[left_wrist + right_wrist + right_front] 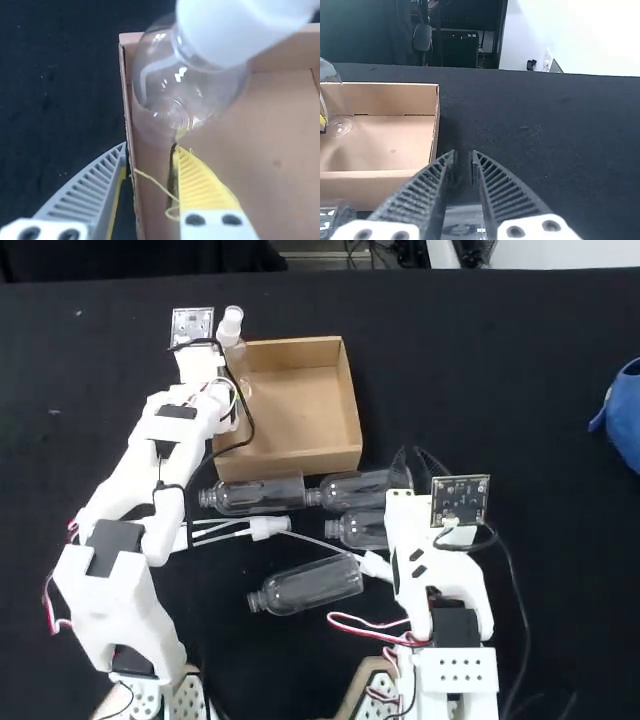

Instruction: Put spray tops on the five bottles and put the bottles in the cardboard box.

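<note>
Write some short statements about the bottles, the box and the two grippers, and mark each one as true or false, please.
1. Four bottles lie uncapped on the table. True.
2. The cardboard box holds three bottles. False: it holds one capped bottle, upright in a corner.
3. The right gripper grips a bottle. False: it holds nothing.
4. The capped bottle wears a white spray top. True.
5. The left gripper is open, at the box's edge. True.
</note>
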Tool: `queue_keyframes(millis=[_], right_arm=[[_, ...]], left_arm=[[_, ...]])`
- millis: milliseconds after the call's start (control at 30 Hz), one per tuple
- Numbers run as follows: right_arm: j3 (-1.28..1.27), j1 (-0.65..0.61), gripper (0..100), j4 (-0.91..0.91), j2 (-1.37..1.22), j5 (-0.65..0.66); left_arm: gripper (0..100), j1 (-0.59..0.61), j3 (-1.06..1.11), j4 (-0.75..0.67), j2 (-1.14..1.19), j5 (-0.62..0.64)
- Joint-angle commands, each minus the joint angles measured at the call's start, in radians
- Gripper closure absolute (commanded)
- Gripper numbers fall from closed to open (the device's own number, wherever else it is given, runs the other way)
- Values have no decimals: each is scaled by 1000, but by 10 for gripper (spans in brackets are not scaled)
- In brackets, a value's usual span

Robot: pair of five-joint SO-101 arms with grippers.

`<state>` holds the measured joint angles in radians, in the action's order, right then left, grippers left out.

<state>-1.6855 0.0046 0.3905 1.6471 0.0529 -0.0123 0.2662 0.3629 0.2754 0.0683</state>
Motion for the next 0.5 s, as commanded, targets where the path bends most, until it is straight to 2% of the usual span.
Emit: queue_keyframes(millis=[0, 467], right_arm=[[4, -14, 966, -32, 31, 8], [4, -14, 966, -31, 31, 8]], left_arm=[[970, -10, -64, -18, -20, 11], [970, 12, -107, -9, -21, 11]])
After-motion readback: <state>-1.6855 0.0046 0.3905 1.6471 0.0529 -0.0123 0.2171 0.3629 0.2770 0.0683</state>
